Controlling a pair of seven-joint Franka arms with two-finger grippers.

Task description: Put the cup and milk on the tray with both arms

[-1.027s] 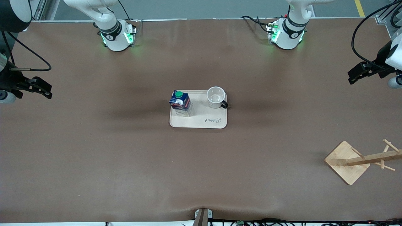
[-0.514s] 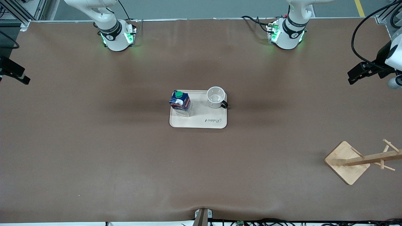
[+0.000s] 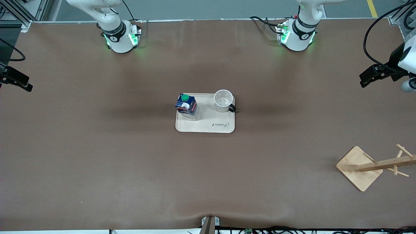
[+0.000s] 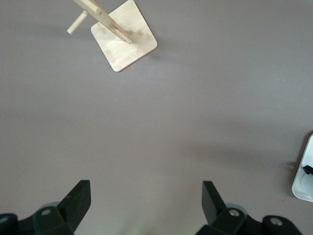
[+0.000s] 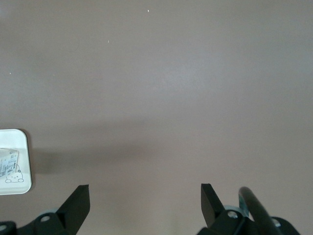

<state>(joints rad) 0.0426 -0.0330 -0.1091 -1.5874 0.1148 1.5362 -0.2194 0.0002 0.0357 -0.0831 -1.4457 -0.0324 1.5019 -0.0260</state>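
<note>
The cream tray (image 3: 208, 126) lies mid-table. The dark blue milk (image 3: 186, 106) with its green cap stands upright on the tray's end toward the right arm. The white cup (image 3: 223, 100) stands upright on the tray's corner toward the left arm, black handle pointing that way. My left gripper (image 3: 366, 78) (image 4: 145, 198) hangs open and empty over bare table at the left arm's end. My right gripper (image 3: 20, 81) (image 5: 145, 198) hangs open and empty over bare table at the right arm's end. Each wrist view catches part of the tray.
A wooden stand with a square base (image 3: 359, 168) (image 4: 124, 36) and pegged post lies toward the left arm's end, nearer the front camera than the tray. Black cables (image 3: 373, 35) hang by the left arm. Brown table surface surrounds the tray.
The right gripper has drawn away from the tray toward the right arm's end of the table. The left gripper, tray, milk and cup have stayed put.
</note>
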